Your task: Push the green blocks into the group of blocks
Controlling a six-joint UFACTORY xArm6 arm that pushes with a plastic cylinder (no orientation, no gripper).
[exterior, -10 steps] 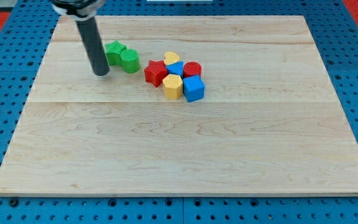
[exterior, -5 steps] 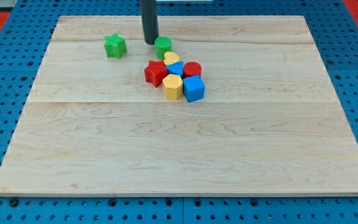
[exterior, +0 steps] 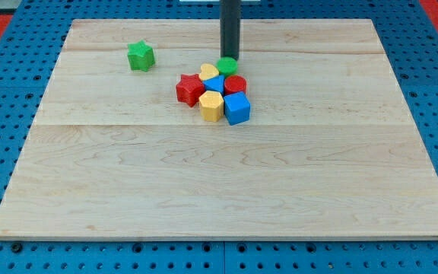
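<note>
Camera view: one wooden board [exterior: 226, 183] lay on a blue pegboard surface [exterior: 6, 91], seen from above at a slant.
Rod: a straight dark rod [exterior: 230, 30] came down from the view's top edge, upright, ending at my tip [exterior: 230, 58].
Jaws: the arm had none; the rod's end was bare and held nothing.
Tip position: my tip stood at the top edge of the green round block [exterior: 227, 66], apparently touching it, above the cluster.
Green round block: bright green, low, with a rounded top; only part of it showed below the rod. It sat at the cluster's top, against the yellow heart block [exterior: 209, 72] on its left and the red round block [exterior: 236, 84] below it.
Green star block: [exterior: 140, 55] bright green, star-shaped with blunt points, lying alone well to the view's left of the cluster, near the board's top.
Cluster: red star block [exterior: 189, 88] on the left, yellow heart block above, blue block [exterior: 214, 84] in the middle, red round block on the right, yellow block [exterior: 211, 106] and blue cube [exterior: 237, 108] along the bottom, all packed touching.
Board: pale planks with faint seams running left to right.
</note>
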